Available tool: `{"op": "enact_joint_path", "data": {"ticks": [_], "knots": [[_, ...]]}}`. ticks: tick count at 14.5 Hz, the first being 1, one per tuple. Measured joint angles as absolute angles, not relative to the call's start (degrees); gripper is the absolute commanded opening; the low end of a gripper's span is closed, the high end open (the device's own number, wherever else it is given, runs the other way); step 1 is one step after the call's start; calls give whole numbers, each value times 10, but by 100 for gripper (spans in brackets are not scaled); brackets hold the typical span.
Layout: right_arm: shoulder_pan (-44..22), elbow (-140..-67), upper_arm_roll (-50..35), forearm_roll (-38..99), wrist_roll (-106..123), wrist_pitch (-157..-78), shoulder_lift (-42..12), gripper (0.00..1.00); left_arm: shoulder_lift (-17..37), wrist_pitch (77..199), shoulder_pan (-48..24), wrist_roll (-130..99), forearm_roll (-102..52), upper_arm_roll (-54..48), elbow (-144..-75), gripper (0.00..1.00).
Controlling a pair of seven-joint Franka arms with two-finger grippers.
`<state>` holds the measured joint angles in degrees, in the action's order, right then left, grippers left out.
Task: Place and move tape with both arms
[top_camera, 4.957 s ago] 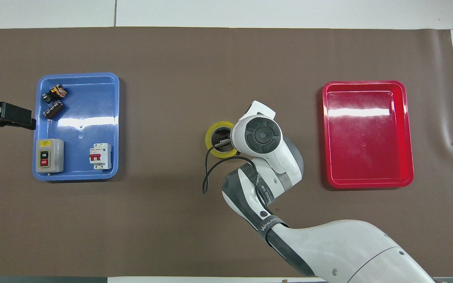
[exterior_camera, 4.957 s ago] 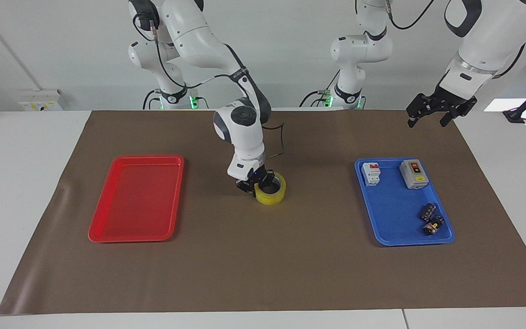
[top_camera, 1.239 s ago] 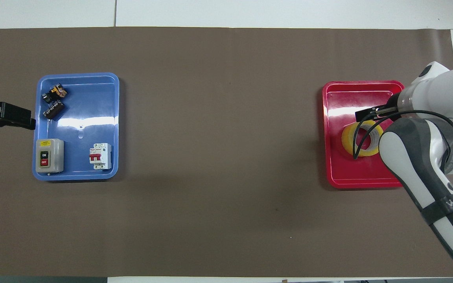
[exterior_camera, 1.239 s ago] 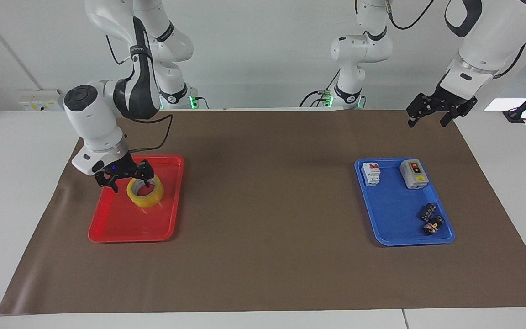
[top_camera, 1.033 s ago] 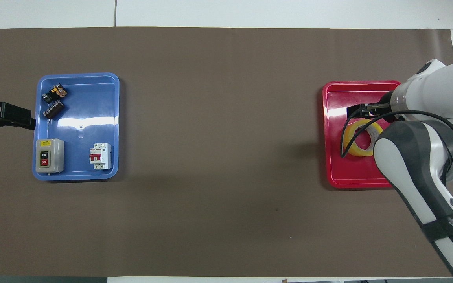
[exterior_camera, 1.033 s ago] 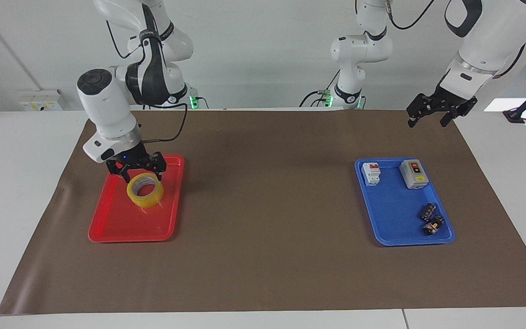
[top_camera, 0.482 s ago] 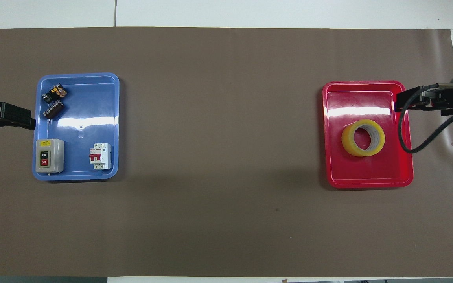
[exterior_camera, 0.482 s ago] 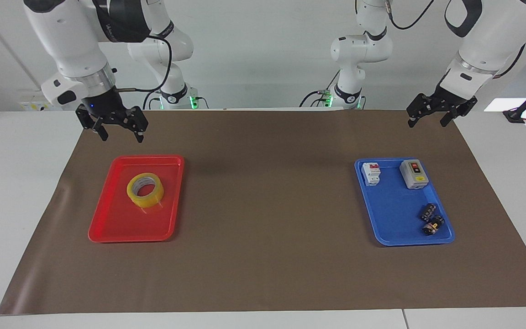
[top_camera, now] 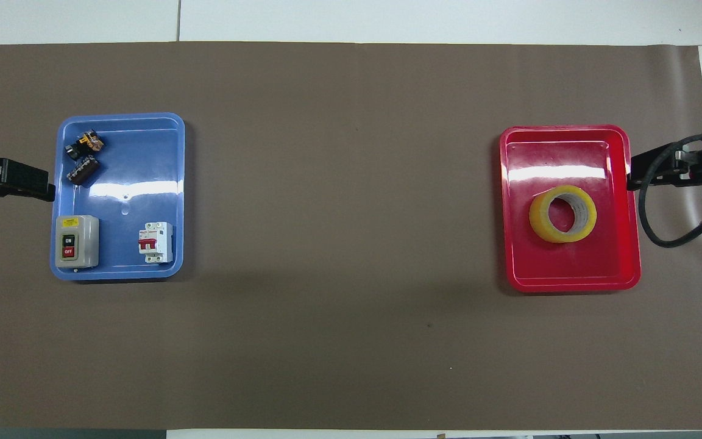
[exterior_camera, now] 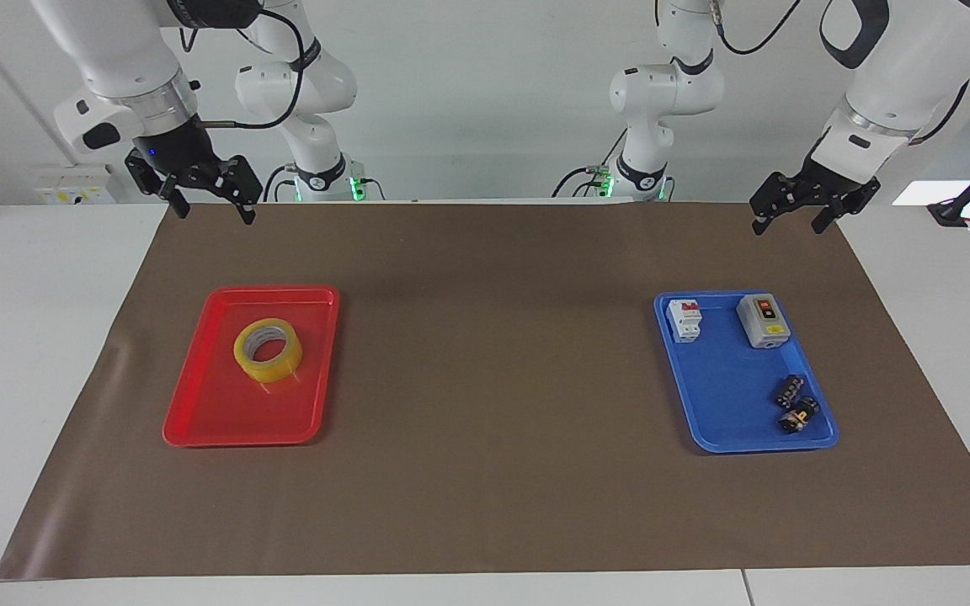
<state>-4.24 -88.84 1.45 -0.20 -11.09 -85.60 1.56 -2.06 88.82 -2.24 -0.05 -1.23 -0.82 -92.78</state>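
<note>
The tape (exterior_camera: pixel 267 349), a yellow roll with a white core, lies flat in the red tray (exterior_camera: pixel 224 412) at the right arm's end of the table; it also shows in the overhead view (top_camera: pixel 563 214) inside the red tray (top_camera: pixel 570 271). My right gripper (exterior_camera: pixel 212 214) is open and empty, raised over the mat's edge, well above and apart from the tray; in the overhead view (top_camera: pixel 634 175) it sits beside the tray's rim. My left gripper (exterior_camera: pixel 786 225) is open and empty, and waits in the air over the mat's edge at the left arm's end (top_camera: pixel 49 190).
A blue tray (exterior_camera: pixel 725 412) at the left arm's end holds a grey switch box (exterior_camera: pixel 763 321), a white circuit breaker (exterior_camera: pixel 684 321) and small black parts (exterior_camera: pixel 795 404). A brown mat (exterior_camera: pixel 493 379) covers the table.
My right gripper carried the tape from the mat's middle into the red tray, let it go, then rose and drew back toward its base. The left arm has not moved.
</note>
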Motion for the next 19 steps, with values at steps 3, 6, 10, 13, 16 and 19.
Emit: {"op": "enact_joint_path", "data": {"ticks": [3,6,10,13,16,19], "knots": [[-53,-888,12,-11,-111,-856,15,100,-21,888,-22,-1,-12,-8,-928,100],[-63,-886,11,-23,-110,-852,15,100,-21,888,-22,-1,-12,-8,-928,100],[-62,-866,13,-24,-102,-834,15,100,-21,888,-22,-1,-12,-8,-928,100],[-58,-865,15,-25,-72,-833,15,100,-21,888,-22,-1,-12,-8,-928,100],[-58,-865,15,-25,-70,-833,14,100,-21,888,-22,-1,-12,-8,-928,100],[-57,-866,15,-26,-70,-832,14,100,-21,888,-22,-1,-12,-8,-928,100]]}}
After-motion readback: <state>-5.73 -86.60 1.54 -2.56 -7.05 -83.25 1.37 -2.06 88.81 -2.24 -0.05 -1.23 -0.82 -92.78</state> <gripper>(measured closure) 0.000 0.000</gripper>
